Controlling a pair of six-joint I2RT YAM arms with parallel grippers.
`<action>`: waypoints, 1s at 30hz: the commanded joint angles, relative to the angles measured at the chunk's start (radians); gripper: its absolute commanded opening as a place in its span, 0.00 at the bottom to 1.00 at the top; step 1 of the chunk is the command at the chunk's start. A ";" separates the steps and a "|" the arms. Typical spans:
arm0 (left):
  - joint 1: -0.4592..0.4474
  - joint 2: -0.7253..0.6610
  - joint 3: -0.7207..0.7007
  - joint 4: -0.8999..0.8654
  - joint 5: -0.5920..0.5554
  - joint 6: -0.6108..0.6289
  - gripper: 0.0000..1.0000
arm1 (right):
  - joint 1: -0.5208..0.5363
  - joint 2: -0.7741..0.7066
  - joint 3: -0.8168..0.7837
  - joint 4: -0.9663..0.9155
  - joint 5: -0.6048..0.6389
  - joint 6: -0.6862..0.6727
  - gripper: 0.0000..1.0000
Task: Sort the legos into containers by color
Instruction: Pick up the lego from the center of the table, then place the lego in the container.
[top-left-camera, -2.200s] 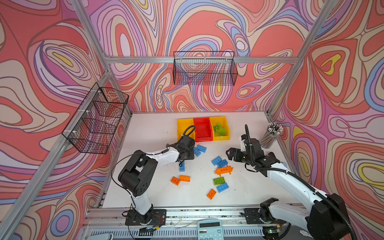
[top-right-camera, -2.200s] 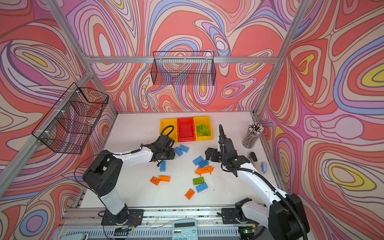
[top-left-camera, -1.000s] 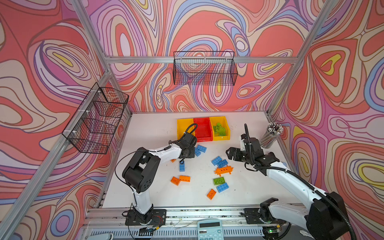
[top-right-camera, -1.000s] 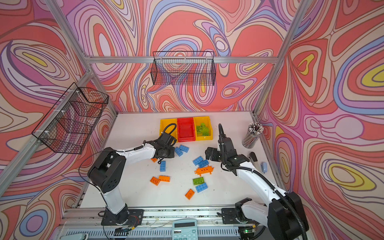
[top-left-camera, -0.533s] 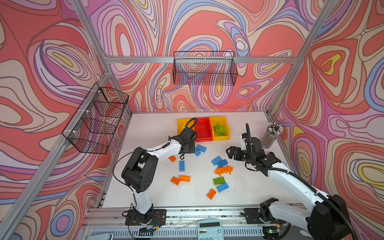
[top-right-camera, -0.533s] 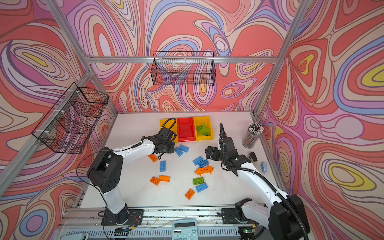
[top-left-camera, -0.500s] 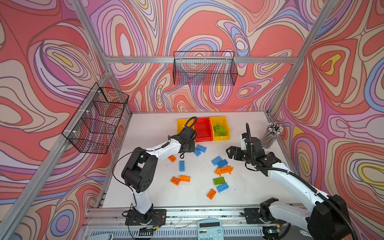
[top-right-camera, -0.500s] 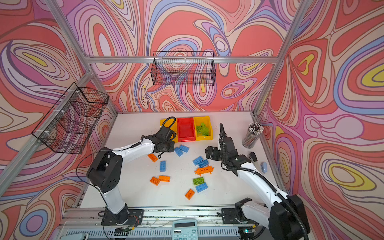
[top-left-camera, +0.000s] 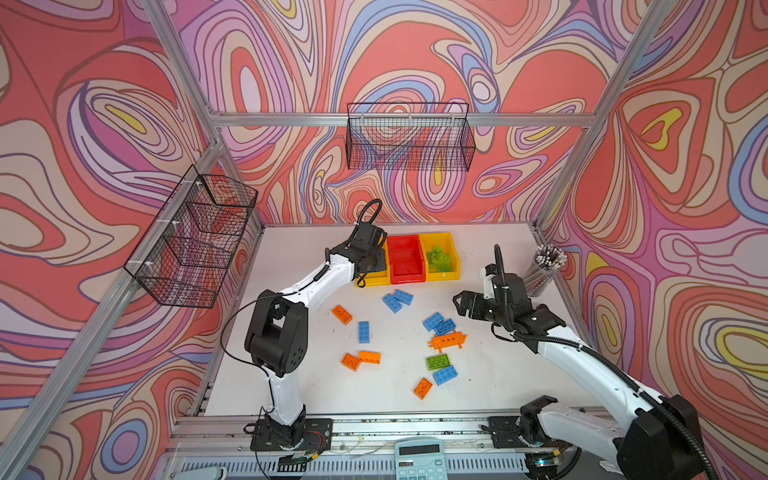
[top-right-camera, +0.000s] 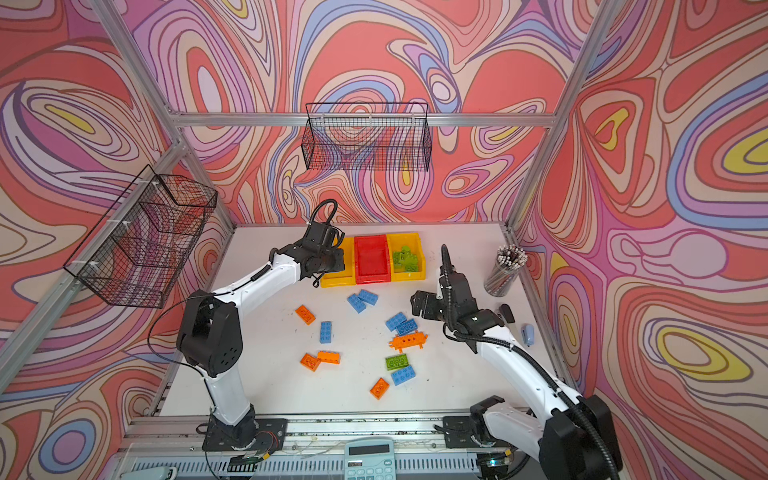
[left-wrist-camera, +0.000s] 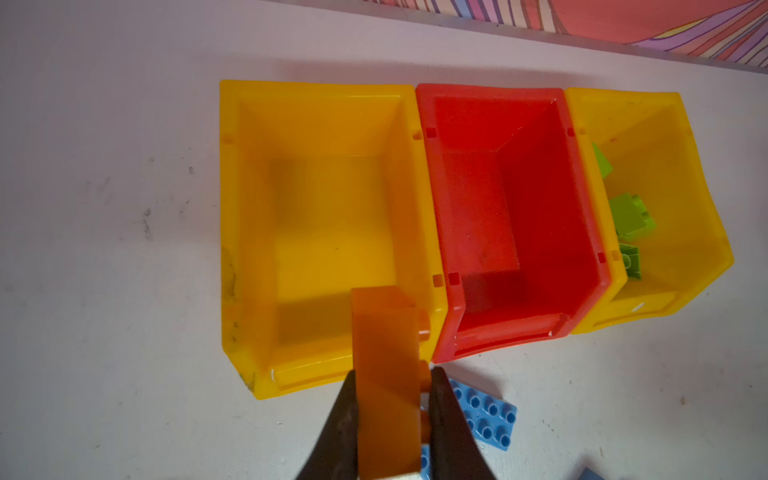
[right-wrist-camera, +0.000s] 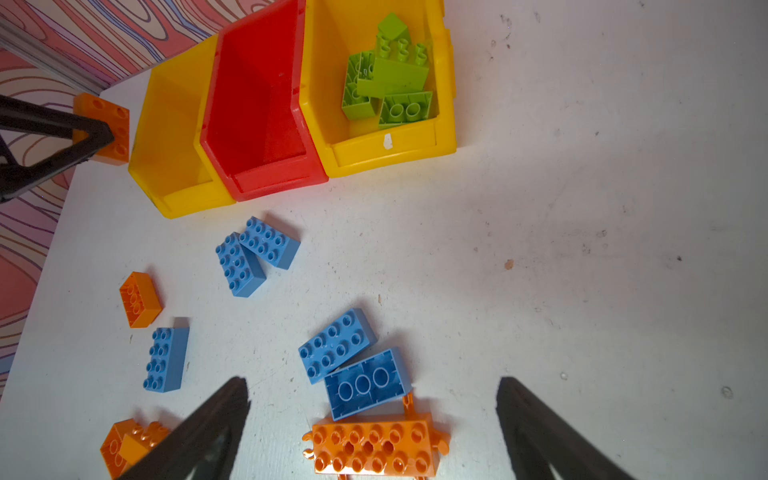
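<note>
Left gripper (left-wrist-camera: 392, 374) carries an orange brick (left-wrist-camera: 384, 332) over the bins; right gripper (top-left-camera: 460, 302) hangs wide open above the loose legos.

The left jaws pinch the orange brick by its long sides and hold it in the air over the front rim of the end yellow bin (left-wrist-camera: 249, 208), close to the wall that bin shares with the red bin (left-wrist-camera: 486, 92). The other yellow bin (left-wrist-camera: 685, 208), beyond the red one, holds a heap of green bricks (right-wrist-camera: 390, 79). The right gripper's fingers are spread apart and grasp nothing, above a pronged orange piece (right-wrist-camera: 374, 449) and two touching blue bricks (right-wrist-camera: 336, 345) on the white table (right-wrist-camera: 582, 249). More blue and orange bricks lie scattered between the arms.
</note>
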 joint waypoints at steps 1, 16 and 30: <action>-0.012 0.043 0.035 -0.005 0.094 -0.042 0.12 | 0.006 -0.021 0.022 -0.013 0.016 -0.004 0.98; -0.093 0.296 0.349 -0.008 0.170 -0.075 0.13 | 0.007 -0.074 0.014 -0.066 0.040 0.003 0.98; -0.093 0.342 0.388 0.003 0.194 -0.087 0.13 | 0.006 -0.083 0.029 -0.094 0.060 -0.004 0.98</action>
